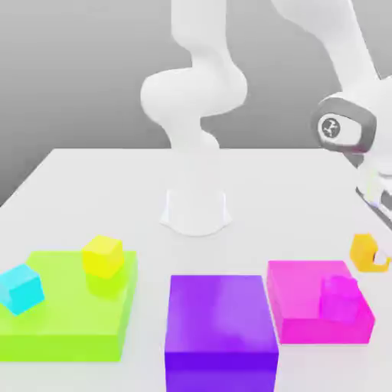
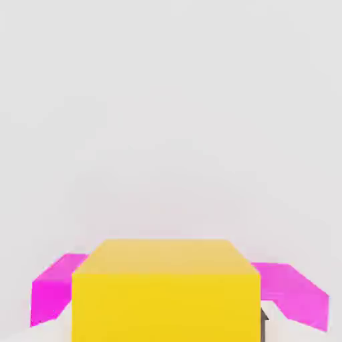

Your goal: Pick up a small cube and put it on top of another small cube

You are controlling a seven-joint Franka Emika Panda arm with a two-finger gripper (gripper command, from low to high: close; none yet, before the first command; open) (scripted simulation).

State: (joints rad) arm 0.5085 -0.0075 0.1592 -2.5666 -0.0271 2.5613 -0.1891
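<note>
The small cube [image 1: 363, 251] is plain orange-yellow and sits at the far side of the exterior view's right, just behind the magenta flat block [image 1: 306, 302]. My gripper [image 1: 372, 256] comes down from above and is shut on the small cube, one finger crossing its right face. In the hand view the small cube [image 2: 165, 290] looms close between the jaws, with my magenta-looking fingertips on both sides. Whether the cube still touches the table I cannot tell.
A magenta cube [image 1: 339, 297] rests on the magenta block. A purple flat block [image 1: 220, 325] lies in the front middle. At the exterior view's left, a green flat block [image 1: 69, 321] carries a lemon-yellow cube [image 1: 102, 256] and a cyan cube [image 1: 21, 288]. The arm's white base [image 1: 195, 210] stands behind.
</note>
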